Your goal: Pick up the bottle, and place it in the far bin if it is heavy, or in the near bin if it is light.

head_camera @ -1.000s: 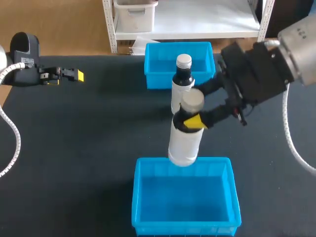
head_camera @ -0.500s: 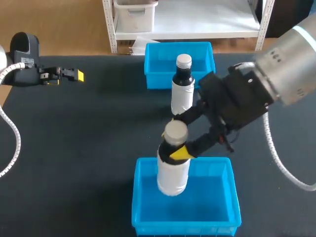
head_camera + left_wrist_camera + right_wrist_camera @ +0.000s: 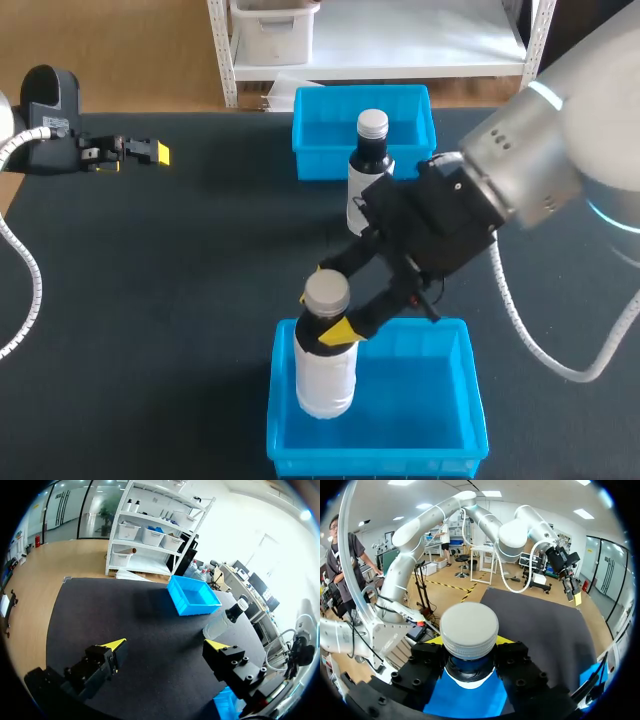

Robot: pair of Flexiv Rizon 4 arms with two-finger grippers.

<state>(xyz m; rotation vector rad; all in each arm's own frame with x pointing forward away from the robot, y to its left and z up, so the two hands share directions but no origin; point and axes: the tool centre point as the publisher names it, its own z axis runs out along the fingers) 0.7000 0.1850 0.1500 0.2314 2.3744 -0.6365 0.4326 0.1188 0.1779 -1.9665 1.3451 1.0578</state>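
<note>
The right gripper is clamping its yellow-tipped fingers on the neck of a white-capped bottle, just under the cap, as the right wrist view is showing. The bottle is hanging upright with its lower body inside the near bin, close to that bin's left wall; whether its base is touching the floor cannot be told. A second, dark bottle is standing on the table just near of the far bin. At the far left the left gripper is holding nothing, fingers spread wide. The risk now is lying in the release: letting go with the base above the floor could be sending the bottle toppling against the left wall or over its rim, and a pull-out sweeping far and right could be knocking over the dark bottle
</note>
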